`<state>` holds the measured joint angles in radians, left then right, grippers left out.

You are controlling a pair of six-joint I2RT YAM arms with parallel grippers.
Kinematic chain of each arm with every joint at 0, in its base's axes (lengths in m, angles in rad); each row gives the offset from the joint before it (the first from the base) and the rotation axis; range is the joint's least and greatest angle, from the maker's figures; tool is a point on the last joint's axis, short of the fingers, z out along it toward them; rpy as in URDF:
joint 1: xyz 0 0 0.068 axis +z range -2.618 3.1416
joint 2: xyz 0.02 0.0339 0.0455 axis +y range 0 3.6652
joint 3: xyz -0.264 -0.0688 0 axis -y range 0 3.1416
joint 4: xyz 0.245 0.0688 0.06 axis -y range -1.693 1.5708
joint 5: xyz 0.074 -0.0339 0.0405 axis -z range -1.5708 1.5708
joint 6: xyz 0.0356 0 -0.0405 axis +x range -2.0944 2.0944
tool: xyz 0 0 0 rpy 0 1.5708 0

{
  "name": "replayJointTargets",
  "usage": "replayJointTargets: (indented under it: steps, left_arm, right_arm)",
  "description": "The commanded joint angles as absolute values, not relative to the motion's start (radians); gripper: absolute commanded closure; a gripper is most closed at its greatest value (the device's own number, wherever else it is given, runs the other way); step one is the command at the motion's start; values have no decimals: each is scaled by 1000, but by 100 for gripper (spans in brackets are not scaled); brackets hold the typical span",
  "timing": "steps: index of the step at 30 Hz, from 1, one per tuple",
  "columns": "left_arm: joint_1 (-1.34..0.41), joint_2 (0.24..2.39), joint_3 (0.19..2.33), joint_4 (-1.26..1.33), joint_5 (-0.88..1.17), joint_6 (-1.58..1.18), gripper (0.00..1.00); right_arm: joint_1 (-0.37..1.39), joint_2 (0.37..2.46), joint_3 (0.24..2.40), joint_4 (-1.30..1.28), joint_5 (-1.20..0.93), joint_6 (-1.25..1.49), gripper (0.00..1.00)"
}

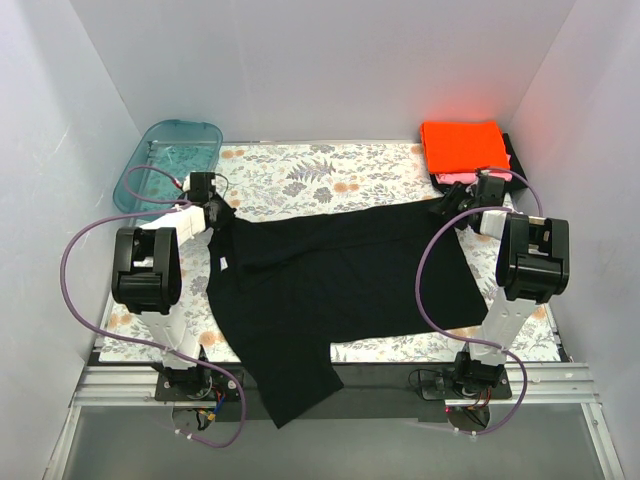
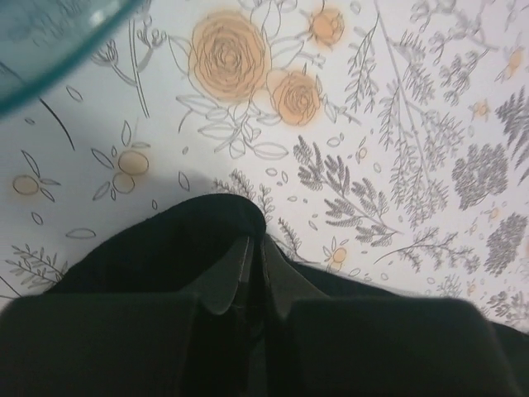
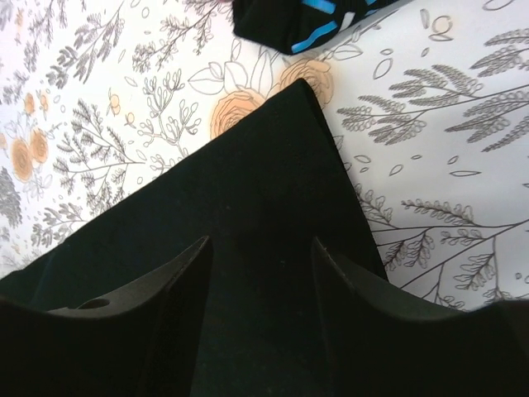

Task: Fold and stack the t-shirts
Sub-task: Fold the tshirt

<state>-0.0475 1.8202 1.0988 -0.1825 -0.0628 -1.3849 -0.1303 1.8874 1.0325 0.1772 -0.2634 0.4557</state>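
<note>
- large black t-shirt [image 1: 340, 290]: spread on the floral cloth [image 1: 300, 165] mid-table, with its near part hanging over the table edge between the arm bases.
- left gripper [image 2: 254, 248]: jaws closed together, pinching a raised fold at the shirt's far-left corner, close to the teal tub [image 1: 170, 160].
- right gripper [image 3: 260, 248]: jaws apart with nothing between them, over the shirt's far-right corner. That corner lies flat and pointed on the cloth. Can't tell if the fingertips touch the fabric.
- done pile at far right: orange t-shirt [image 1: 462, 145] folded on top, pink t-shirt [image 1: 452, 178] edge showing under it, and black t-shirt with blue mark [image 3: 289, 25] just beyond the right corner.
- step, as I judge it: get both far corners in hand, then fold the far edge toward the near side.
- right side: go straight down and close on the corner tip itself, not the middle of the panel. Take the shirt only, not the floral cloth under it.
- then raise both corners together at the same height and keep the edge between them taut so the fold lands straight.
- risks: the overhanging part may drag the shirt toward the near edge once it is lifted. The left pinch looks shallow, and I can't tell how many layers it has. Keep the right arm clear of the pile.
</note>
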Motion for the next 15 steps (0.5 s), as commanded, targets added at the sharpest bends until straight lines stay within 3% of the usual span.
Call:
replayJointTargets:
  steps: [1,8,15]
  left_arm:
    - [-6,1747,1097,-82,-65,-1399,100]
    - [69,1678,950,58,-18,-1471,100]
    - [92,1739,917,100,34,-1471,98]
  right_arm:
    - [-176,1937,999,156,-224,483,41]
    - [-212,1918,954,155,-216,508,41]
    - [-216,1921,959,155,-225,511,41]
